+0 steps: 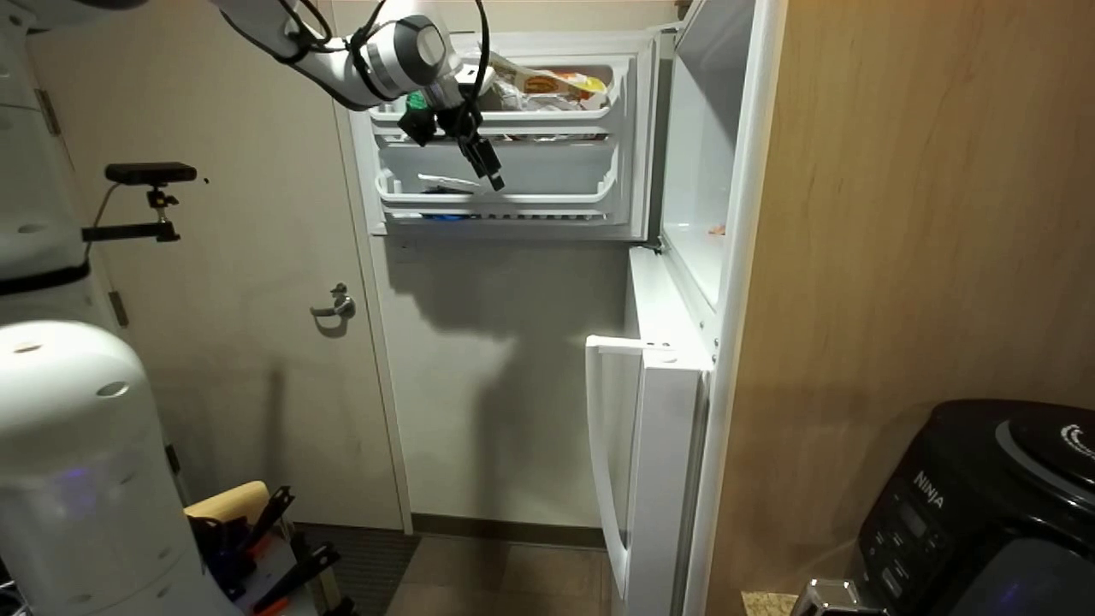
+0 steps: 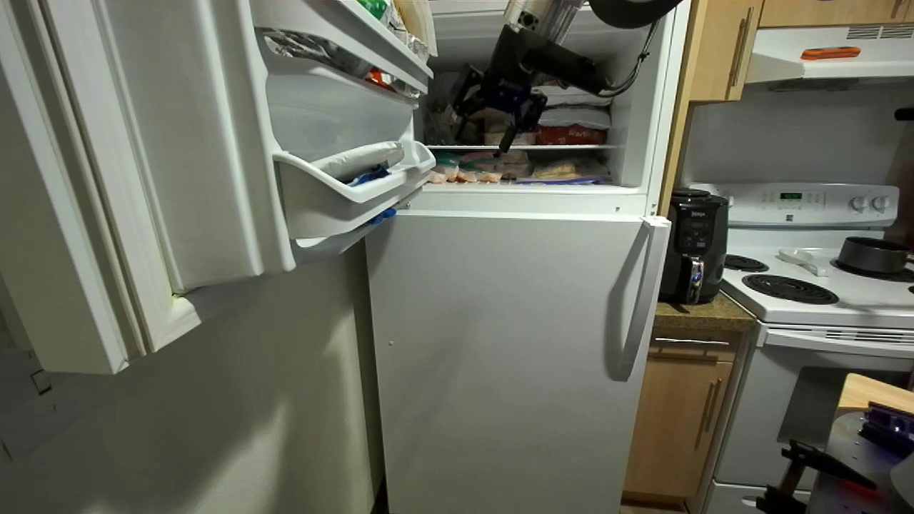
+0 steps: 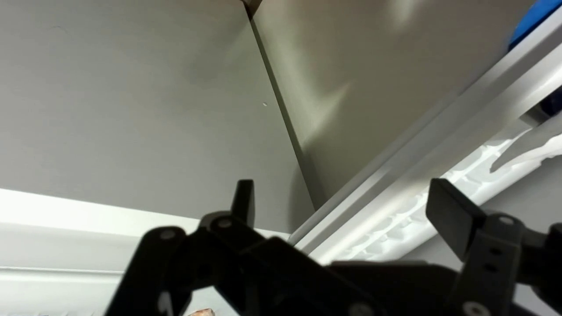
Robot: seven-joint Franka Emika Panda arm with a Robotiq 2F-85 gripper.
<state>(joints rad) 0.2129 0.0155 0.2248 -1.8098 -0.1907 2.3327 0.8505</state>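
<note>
White plastic formed the bin [image 2: 335,207] along the lower edge of the freezer door [image 2: 193,143], near your spread, empty claw [image 2: 483,141]; the bin's raised rim presumably held the packet [image 2: 360,158] in.

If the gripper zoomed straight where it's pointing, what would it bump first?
The gripper might clip the bottom door bin first, or it might bump the lower fridge door; it's unclear which.

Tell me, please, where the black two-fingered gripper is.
In an exterior view, the gripper hangs in front of the white freezer, right of the white door shelves.
</note>
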